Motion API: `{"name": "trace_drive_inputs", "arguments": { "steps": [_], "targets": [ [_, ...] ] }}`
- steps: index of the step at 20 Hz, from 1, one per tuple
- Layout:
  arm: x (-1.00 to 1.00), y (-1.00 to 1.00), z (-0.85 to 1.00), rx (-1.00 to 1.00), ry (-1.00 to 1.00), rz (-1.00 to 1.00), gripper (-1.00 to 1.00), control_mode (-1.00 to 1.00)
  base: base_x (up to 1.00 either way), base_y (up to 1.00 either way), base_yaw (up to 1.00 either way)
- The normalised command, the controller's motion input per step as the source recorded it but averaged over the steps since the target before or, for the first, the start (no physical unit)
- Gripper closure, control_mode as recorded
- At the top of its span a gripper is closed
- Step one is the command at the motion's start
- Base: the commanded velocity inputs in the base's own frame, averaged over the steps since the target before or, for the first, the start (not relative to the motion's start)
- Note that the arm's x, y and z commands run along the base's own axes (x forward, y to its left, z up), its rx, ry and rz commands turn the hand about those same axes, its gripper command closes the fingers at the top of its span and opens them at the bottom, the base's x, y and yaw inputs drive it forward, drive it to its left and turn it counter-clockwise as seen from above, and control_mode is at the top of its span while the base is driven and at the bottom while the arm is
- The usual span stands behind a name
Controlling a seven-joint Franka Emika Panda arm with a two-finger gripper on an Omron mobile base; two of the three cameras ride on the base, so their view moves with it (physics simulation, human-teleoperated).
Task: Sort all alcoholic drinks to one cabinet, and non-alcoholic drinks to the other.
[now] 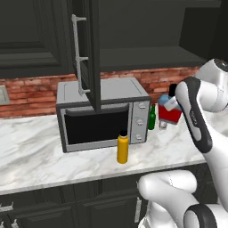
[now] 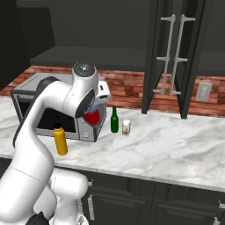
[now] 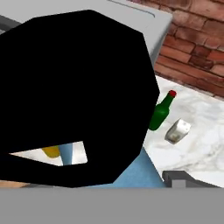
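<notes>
Countertop [image 1: 35,164] of white marble runs below a brick wall, carrying a grey microwave [image 1: 102,113] toward its back edge. The gripper [image 1: 171,104] is closed on the flat-sided bottle [image 1: 170,114], blue above and red below, lifted clear of the counter just right of the microwave; its black cap [image 3: 74,87] looms in the hand view. The yellow-orange bottle [image 1: 123,148] stands near the front edge, before the microwave. The green bottle [image 2: 114,120] stands beside the microwave's right end, with the small cream container [image 2: 126,127] just beside it.
</notes>
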Motion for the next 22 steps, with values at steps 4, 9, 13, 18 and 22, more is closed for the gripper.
{"name": "trace_drive_inputs", "arguments": {
  "steps": [4,9,13,18,22],
  "targets": [
    [-0.04,-0.1,0.83,0.0,0.01,-0.06,1.0,-1.0,0.0,0.0,0.0],
    [0.09,-0.04,0.63,0.0,0.0,-0.08,1.0,-1.0,0.0,0.0,0.0],
    [0.19,0.0,0.48,0.0,-0.08,-0.11,1.0,-1.0,0.0,0.0,0.0],
    [0.22,0.01,0.42,0.0,-0.13,-0.1,1.0,-1.0,0.0,0.0,0.0],
    [0.24,0.03,0.32,0.0,-0.15,-0.07,1.0,-1.0,0.0,0.0,0.0]
  ]
}}
